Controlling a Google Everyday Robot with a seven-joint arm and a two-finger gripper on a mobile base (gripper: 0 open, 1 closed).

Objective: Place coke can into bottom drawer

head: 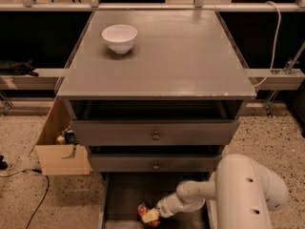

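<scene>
At the far left we see an open cardboard box (61,149) on the speckled floor, standing against the left side of the grey cabinet, with a dark cord (34,199) trailing in front of it. On the counter (190,56), toward its back left corner, sits a white bowl (119,37), upright and well apart from everything else.

Below the counter come two closed drawers, the upper drawer (114,133) and the middle drawer (119,163), each with a round metal knob at its centre. Under them the bottom drawer (121,194) is pulled out, showing its flat grey floor.

The coke can (144,211) is inside that bottom drawer, near its front and about midway across. We cannot tell whether it rests on the floor or is lifted off it. The claw (152,216) is down in the drawer just right of the can and touching it. We cannot tell whether it is clamped on the can or apart.

The white arm (248,194) reaches in from the lower right. At the far right a white cable (274,32) hangs down to a rail (276,75) beside the counter.
</scene>
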